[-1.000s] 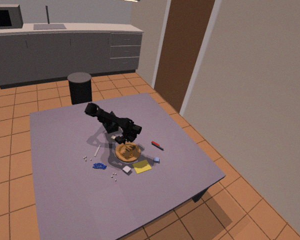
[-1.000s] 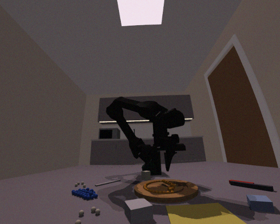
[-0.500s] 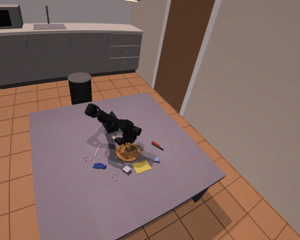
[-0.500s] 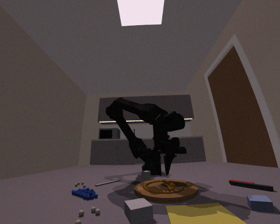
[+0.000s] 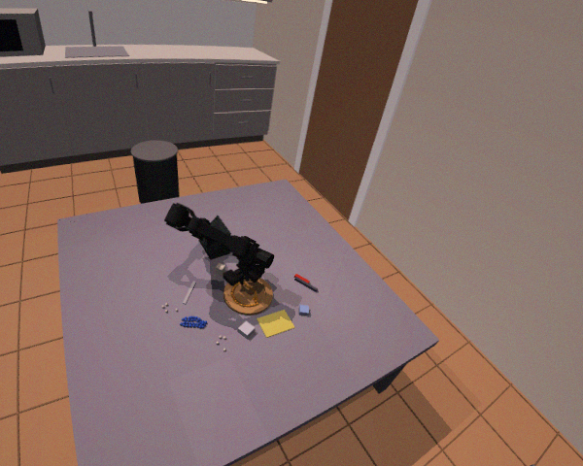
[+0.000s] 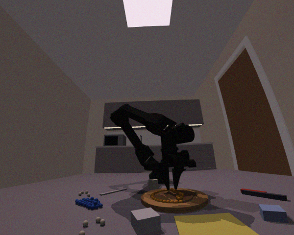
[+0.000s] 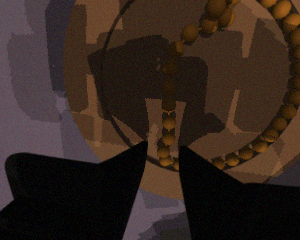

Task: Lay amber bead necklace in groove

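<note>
The round bead board [image 5: 268, 302] [image 6: 177, 208] [image 7: 85, 55] lies flat. The amber bead necklace [image 6: 167, 200] [image 7: 298, 36] lies on it. In the wrist view its right and lower right part follows the groove, while the left part runs as a nearly straight strand inside the ring, with beads bunched at the top. The groove's left arc is bare. My gripper [image 6: 172, 189] [image 7: 163, 149] points down at the board's far rim, partly open, its tips on either side of the strand's lower end. No bead is visibly clamped; the exact tip height is unclear.
Nearer the front lie a white block [image 5: 246, 328] [image 6: 145, 220], a yellow sheet [image 5: 275, 323] [image 6: 212, 223] and a light blue block [image 5: 303, 310] [image 6: 272, 213]. A red and black knife-like tool [image 5: 305, 282] lies right; blue beads [image 5: 193, 322] [image 6: 88, 202], a grey stick [image 5: 189, 292] and small pale beads lie left.
</note>
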Controlling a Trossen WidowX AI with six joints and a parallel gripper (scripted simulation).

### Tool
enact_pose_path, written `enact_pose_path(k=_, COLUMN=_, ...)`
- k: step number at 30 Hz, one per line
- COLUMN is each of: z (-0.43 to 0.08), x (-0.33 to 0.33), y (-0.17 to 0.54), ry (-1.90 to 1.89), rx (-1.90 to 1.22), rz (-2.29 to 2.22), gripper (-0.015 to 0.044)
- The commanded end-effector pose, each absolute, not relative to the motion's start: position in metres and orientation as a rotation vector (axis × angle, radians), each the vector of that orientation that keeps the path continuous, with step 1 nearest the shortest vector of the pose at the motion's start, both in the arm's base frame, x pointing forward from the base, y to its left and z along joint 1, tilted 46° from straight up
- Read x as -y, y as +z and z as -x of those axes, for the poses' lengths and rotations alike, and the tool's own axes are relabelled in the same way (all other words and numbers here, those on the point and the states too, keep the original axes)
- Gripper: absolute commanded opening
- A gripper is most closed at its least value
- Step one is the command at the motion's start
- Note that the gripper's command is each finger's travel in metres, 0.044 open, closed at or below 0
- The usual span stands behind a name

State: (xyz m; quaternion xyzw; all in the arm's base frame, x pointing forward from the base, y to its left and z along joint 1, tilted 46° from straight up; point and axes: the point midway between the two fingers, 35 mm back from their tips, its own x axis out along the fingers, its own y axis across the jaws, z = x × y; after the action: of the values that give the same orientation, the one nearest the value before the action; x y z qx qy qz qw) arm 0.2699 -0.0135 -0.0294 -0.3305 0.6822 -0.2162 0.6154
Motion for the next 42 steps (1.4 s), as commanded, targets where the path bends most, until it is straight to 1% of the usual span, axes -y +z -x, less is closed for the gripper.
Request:
enact_pose_path(k=1, z=-0.2700, x=0.0133, y=-0.0292, ry=-0.498, rx=-1.571, rz=0.761, gripper=0.0067)
enact_pose_path(k=3, z=-0.2700, x=0.0133, y=-0.0292, ry=-0.498, rx=-1.571, rz=0.761, gripper=0.0015)
enact_pose_path(k=4, z=-0.2700, x=0.0133, y=-0.0292, ry=-0.498, rx=-1.571, rz=0.761, gripper=0.0000)
enact_pose_path(k=42, z=-0.2700, x=0.0133, y=-0.0292, ry=-0.498, rx=-1.571, rz=0.761, gripper=0.0000)
